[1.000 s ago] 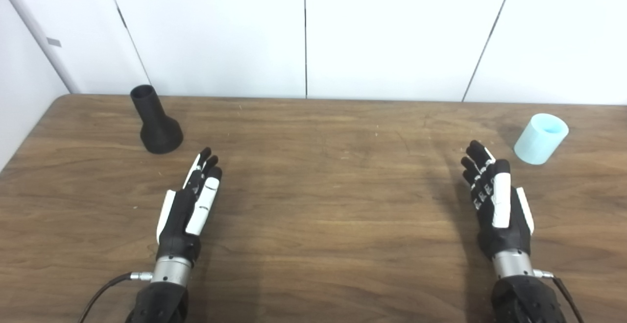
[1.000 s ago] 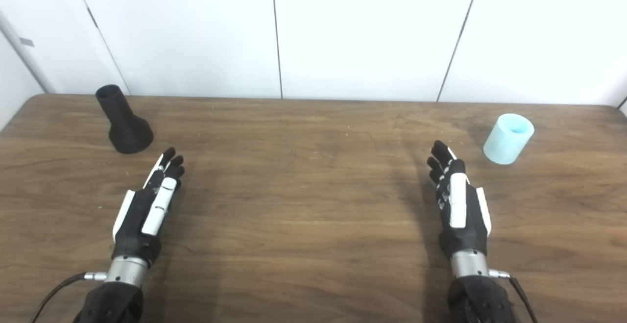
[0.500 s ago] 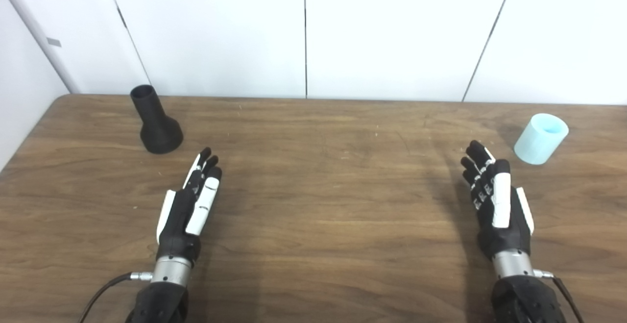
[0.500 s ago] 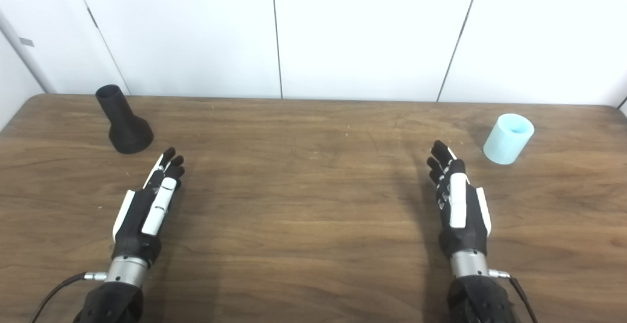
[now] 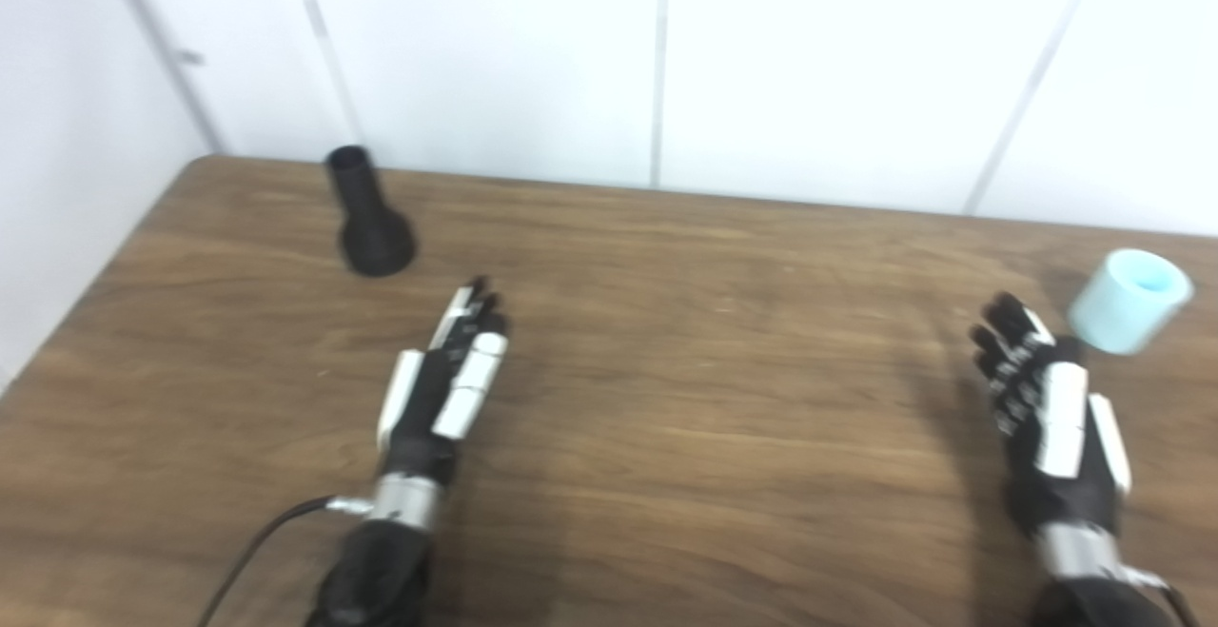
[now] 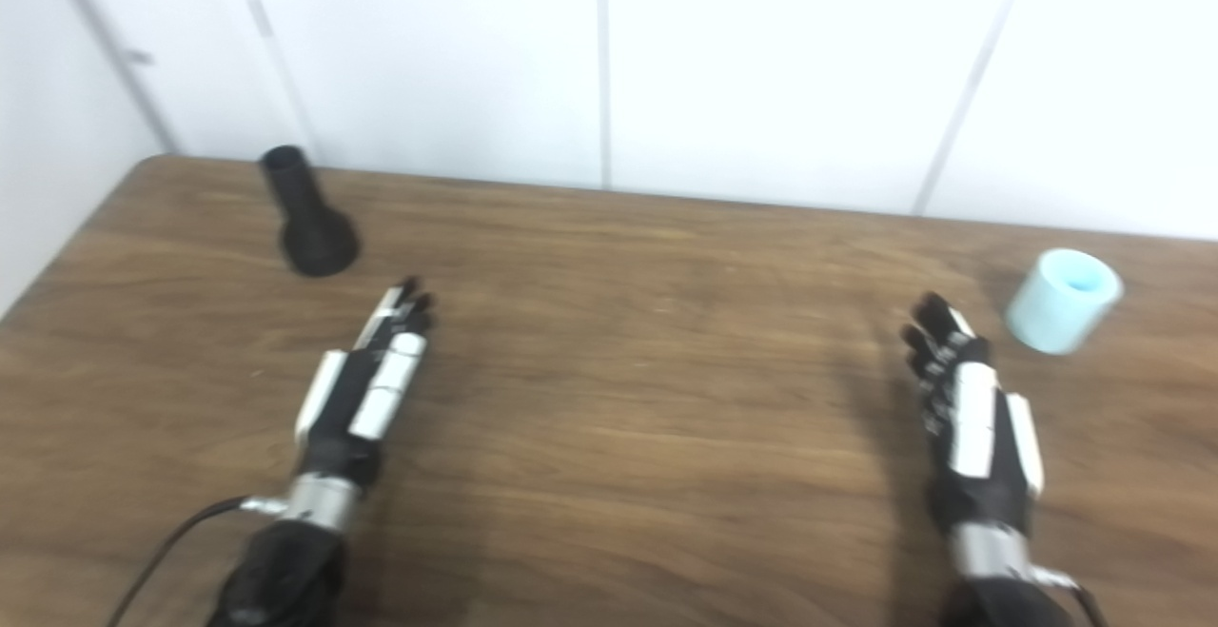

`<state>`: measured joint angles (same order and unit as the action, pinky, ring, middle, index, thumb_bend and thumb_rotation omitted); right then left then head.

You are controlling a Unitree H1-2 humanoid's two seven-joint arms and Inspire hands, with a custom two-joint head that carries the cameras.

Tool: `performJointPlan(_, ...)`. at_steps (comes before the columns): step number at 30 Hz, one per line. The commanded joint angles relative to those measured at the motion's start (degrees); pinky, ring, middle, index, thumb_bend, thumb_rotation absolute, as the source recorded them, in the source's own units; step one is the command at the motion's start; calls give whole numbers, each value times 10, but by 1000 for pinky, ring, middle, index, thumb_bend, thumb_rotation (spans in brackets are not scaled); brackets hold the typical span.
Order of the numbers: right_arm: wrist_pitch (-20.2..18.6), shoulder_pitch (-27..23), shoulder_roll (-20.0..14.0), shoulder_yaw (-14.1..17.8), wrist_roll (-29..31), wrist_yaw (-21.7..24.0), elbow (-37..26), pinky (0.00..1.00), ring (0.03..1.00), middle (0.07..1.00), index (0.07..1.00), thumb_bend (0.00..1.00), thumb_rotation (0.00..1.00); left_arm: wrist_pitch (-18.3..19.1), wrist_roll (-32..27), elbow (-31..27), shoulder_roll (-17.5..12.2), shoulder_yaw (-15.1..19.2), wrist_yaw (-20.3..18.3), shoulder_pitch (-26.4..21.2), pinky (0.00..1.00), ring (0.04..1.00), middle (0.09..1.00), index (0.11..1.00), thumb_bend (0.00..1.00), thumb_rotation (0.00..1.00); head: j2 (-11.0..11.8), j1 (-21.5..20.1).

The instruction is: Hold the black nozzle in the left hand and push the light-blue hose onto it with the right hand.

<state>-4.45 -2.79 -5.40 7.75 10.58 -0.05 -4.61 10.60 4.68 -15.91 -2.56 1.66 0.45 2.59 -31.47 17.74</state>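
Observation:
The black nozzle [image 5: 366,216] stands upright on its wide base at the far left of the wooden table [image 5: 685,256]; it also shows in the right eye view [image 6: 306,218]. The light-blue hose piece [image 5: 1129,300], a short open cylinder, stands at the far right, also in the right eye view [image 6: 1062,301]. My left hand [image 5: 447,389] is open and empty, fingers straight, a little in front and right of the nozzle. My right hand [image 5: 1047,418] is open and empty, just in front and left of the hose. Both views are blurred.
White wall panels [image 5: 657,56] rise right behind the table's far edge. The table's left edge [image 5: 95,265] runs close to the nozzle. A black cable [image 5: 257,551] trails from the left wrist.
The whole picture has shifted right and tilted and is blurred: the camera has moved. The hands, nozzle and hose keep their places relative to each other.

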Motion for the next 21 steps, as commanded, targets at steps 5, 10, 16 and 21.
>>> performJointPlan(5, 55, -17, -24, 14, 4, 20, 38, 892, 901, 900, 899, 523, 977, -29, 9, 3, 6, -6, 10, -6, 968, 964, 958, 958, 424, 837, 20, 30)
performJointPlan(10, 58, -20, -31, 16, -2, 24, 53, 873, 887, 892, 902, 571, 991, -47, 12, 21, 16, -12, 15, -6, 979, 967, 958, 963, 398, 814, 41, 58)
performJointPlan(16, 81, -22, -39, 20, 20, 52, 75, 938, 936, 931, 919, 555, 996, -74, 11, 46, 26, -15, 20, -8, 998, 976, 963, 971, 386, 800, 62, 76)
performJointPlan(21, 104, -25, -40, 22, 37, 70, 95, 975, 960, 938, 923, 500, 1000, -90, 9, 58, 29, -15, 20, -7, 1000, 978, 967, 975, 394, 805, 63, 68)
